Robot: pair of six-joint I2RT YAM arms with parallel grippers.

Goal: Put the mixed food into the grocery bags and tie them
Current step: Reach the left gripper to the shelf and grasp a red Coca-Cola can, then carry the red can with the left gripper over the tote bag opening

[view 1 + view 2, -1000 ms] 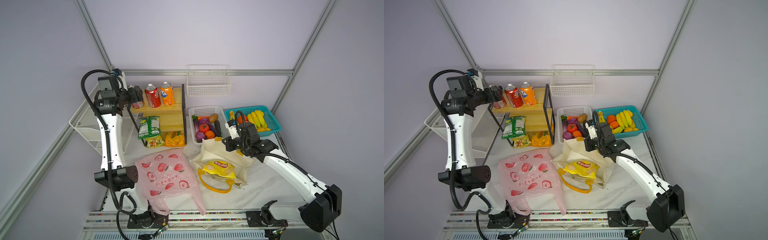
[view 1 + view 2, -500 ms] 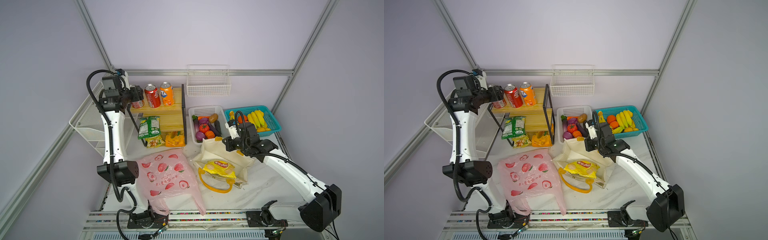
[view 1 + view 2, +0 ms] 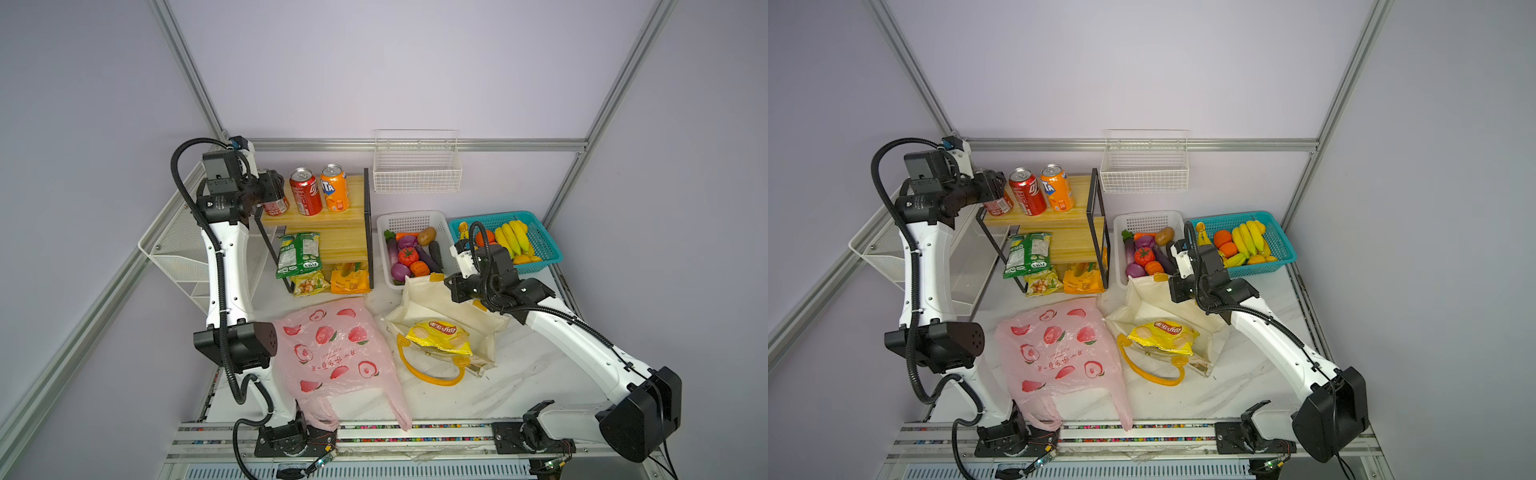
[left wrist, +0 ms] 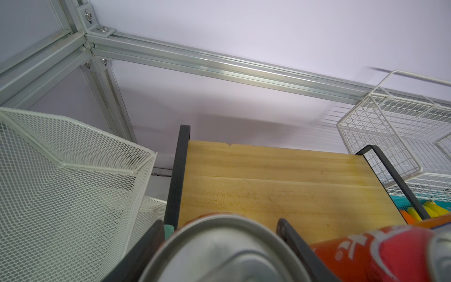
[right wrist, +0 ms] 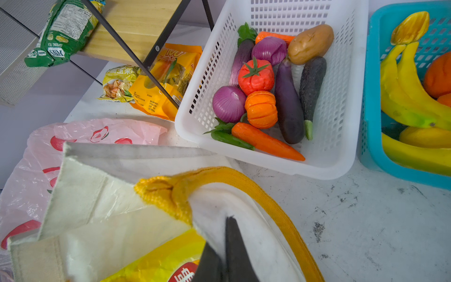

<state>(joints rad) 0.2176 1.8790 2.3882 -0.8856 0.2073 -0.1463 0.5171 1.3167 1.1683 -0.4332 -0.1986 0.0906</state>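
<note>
Left tool (image 3: 272,195) has narrowed around red can (image 4: 219,251) at shelf (image 4: 280,185) left end; firm grip: cannot tell. Pickup looks imminent. Chips (image 3: 438,337) already in tote (image 3: 432,297), mid-counter (image 3: 540,374). Right tool (image 5: 220,236) unchanged, pinched shut on tote rim.

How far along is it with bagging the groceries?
Done: the yellow chip packet lies in the cream tote. In hand: left end effector straddles a red soda can; right end effector pinches the tote's rim. Remaining: vegetables in the white basket, pink bag flat, nothing tied.
</note>
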